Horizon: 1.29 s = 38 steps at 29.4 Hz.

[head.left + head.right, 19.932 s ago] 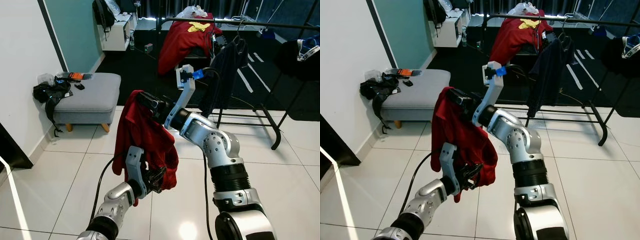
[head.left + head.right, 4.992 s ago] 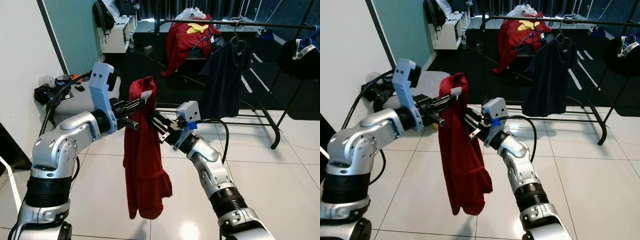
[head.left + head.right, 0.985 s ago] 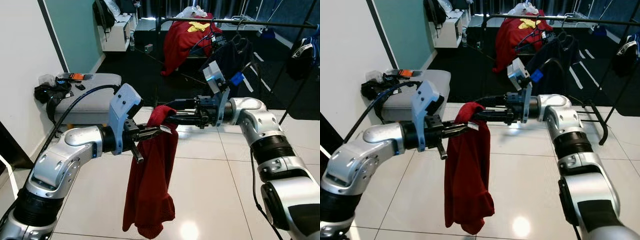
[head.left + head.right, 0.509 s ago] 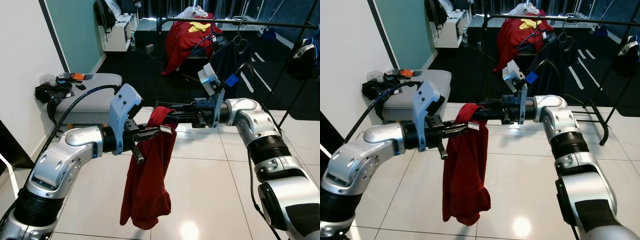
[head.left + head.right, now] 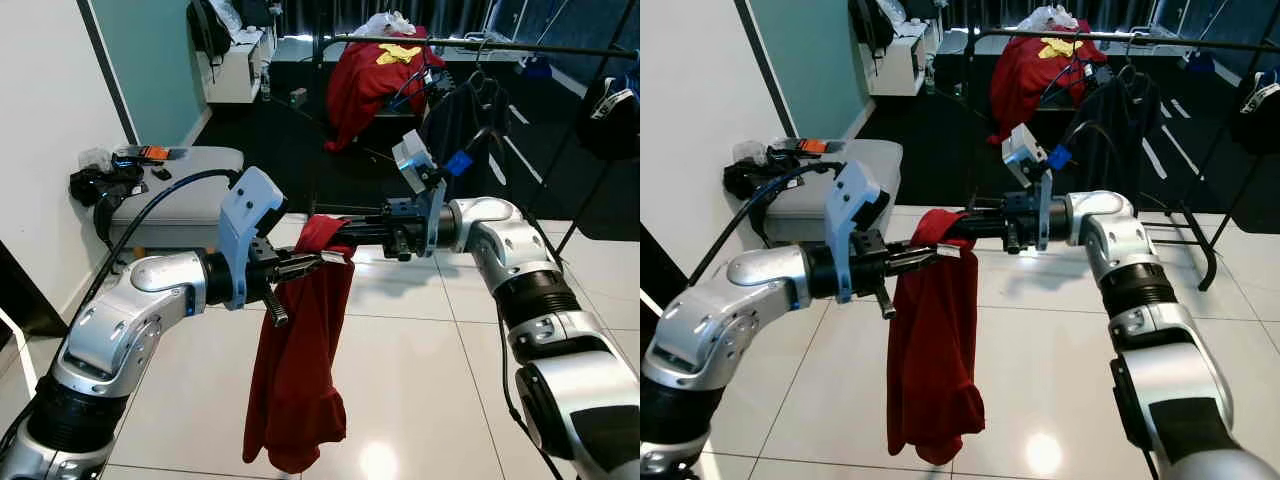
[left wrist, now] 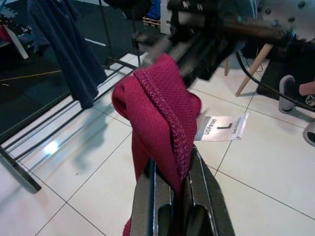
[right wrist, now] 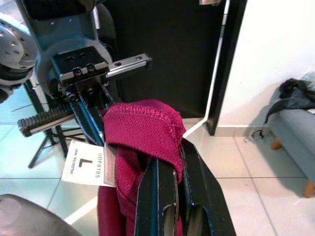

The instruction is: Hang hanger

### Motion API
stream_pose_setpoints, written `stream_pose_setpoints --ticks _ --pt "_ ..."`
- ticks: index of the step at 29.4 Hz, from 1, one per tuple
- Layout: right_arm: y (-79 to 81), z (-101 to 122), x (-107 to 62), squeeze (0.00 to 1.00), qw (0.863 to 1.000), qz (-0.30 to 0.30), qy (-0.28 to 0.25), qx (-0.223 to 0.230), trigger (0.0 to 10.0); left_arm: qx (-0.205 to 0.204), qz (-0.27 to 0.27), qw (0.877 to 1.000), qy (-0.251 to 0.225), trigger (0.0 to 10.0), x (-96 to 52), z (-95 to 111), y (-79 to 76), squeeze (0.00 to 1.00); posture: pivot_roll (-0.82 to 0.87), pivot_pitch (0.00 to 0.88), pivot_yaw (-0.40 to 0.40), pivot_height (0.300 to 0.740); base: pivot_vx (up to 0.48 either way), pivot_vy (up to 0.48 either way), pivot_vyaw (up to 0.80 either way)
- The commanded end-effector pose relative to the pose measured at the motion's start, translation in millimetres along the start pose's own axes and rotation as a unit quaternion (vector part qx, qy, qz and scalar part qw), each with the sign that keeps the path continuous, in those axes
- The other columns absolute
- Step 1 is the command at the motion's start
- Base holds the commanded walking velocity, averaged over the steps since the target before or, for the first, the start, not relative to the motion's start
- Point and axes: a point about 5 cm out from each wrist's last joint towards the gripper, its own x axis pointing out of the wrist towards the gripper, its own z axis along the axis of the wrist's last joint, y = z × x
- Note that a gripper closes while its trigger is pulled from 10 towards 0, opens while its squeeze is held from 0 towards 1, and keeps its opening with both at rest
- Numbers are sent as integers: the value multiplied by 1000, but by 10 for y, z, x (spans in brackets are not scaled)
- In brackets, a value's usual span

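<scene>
A dark red garment (image 5: 300,370) hangs by its collar between my two grippers, with its hem clear above the tiled floor. My left gripper (image 5: 334,261) is shut on the collar from the left. My right gripper (image 5: 341,237) is shut on the same collar from the right, just above and behind the left one. In the left wrist view the collar fold (image 6: 156,110) bunches between the black fingers (image 6: 206,196), with a white size label (image 6: 220,129) beside it. The clothes rack rail (image 5: 500,46) runs across the back, carrying a navy shirt (image 5: 462,125) on a hanger.
A grey ottoman (image 5: 180,195) with a black bag (image 5: 95,185) stands at the left, by the white wall. A white shelf unit (image 5: 235,62) is at the back left. The rack's black feet (image 5: 550,270) rest on the tiles at the right. Glossy tiled floor lies below the garment.
My right gripper has shifted slightly left, closer to the left gripper. The garment's lower part has swayed. Both grips are unchanged.
</scene>
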Motion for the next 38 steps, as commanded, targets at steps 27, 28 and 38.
stream_pose_setpoints --ticks 27,28,38 --pt "-161 226 -50 0 995 -60 43 -66 0 -19 83 996 -31 10000 75 66 50 1000 62 52 -20 740 0 0 0" --pt "-161 226 -50 0 995 -60 43 -66 0 -19 83 996 -31 10000 75 66 50 1000 62 52 -20 740 0 0 0" --pt "-276 169 164 0 987 -160 24 7 0 4 165 986 2 10000 129 -46 154 43 66 44 -22 740 0 0 0"
